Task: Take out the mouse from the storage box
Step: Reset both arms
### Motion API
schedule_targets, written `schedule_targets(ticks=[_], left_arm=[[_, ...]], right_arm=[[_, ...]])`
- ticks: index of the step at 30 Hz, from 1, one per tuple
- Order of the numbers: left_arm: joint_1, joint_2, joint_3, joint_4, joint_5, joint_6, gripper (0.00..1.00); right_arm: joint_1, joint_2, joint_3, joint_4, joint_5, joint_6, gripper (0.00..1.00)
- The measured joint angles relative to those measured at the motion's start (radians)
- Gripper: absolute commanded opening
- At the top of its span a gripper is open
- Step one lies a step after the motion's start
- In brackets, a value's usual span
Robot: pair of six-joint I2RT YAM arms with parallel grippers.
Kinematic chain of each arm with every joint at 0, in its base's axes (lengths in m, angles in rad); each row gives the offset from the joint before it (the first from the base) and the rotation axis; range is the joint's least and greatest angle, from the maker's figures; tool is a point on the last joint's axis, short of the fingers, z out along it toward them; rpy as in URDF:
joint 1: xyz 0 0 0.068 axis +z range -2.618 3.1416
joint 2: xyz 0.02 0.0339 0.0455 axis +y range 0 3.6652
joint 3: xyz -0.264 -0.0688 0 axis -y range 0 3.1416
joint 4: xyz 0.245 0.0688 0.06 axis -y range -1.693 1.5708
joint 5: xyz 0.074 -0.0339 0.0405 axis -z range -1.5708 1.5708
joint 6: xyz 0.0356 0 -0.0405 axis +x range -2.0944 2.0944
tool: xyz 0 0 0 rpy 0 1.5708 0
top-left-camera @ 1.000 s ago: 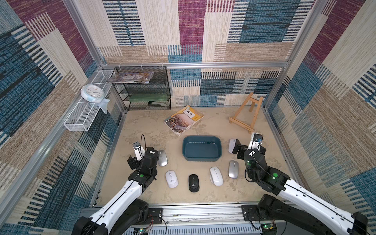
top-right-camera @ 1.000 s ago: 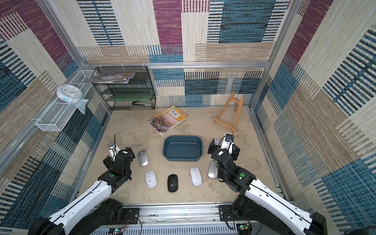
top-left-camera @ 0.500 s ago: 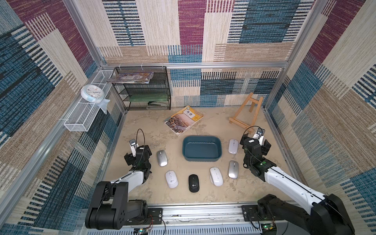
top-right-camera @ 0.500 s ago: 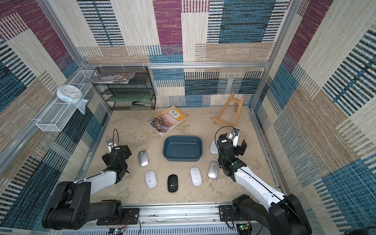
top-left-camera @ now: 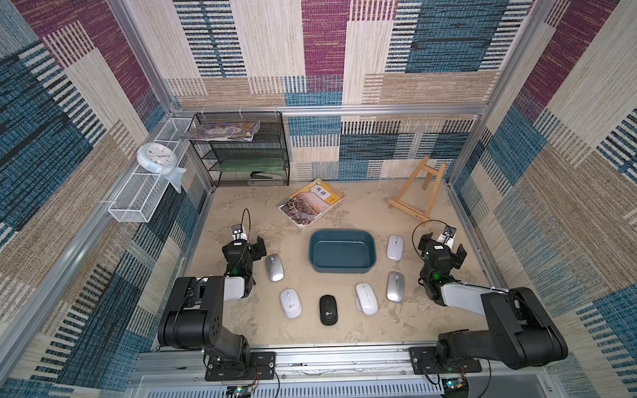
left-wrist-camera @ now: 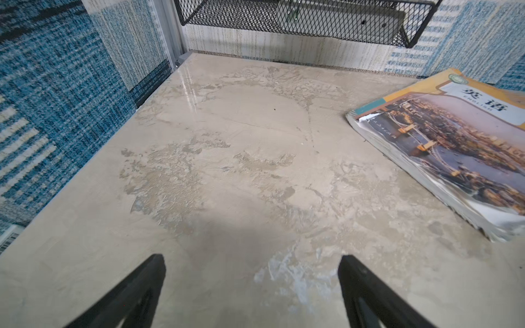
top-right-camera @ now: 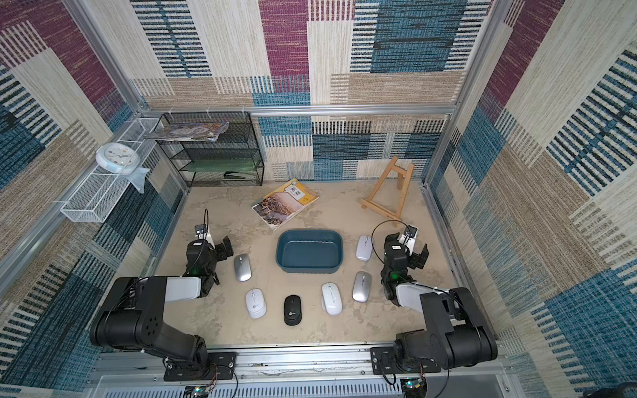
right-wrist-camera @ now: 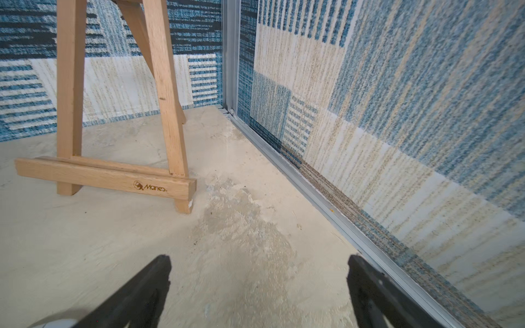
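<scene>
6 mice (top-left-camera: 328, 309) lie left, right and before the storage box (top-left-camera: 342, 267); book (top-left-camera: 311, 202) behind it.

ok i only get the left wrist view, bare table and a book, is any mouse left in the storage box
observer: no, the storage box is empty in both top views.
operator: so where are they
observer: six lie around it; a silver mouse sits between the box and the left arm.
operator: right pincer holding one
observer: no, the right pincer is open and empty, facing the wooden easel.
</scene>
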Motion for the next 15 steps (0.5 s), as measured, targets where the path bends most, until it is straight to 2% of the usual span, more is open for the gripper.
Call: schedule_targets(ticks=[8,12,15], left_arm=[[0.001,-0.006,-0.028,0.010,0.034,0.011,0.99],[0.001,-0.006,-0.013,0.011,0.006,0.005,0.99],[0.001,-0.006,-0.013,0.009,-0.006,-0.002,0.99]], right_arm=[[-0.064,0.099,-0.102,0.284,-0.270,-0.089,0.99],[-0.103,0.152,-0.072,0.345,-0.405,-0.101,0.99],[-0.121,0.185,-0.082,0.370,-0.451,-0.100,0.99]])
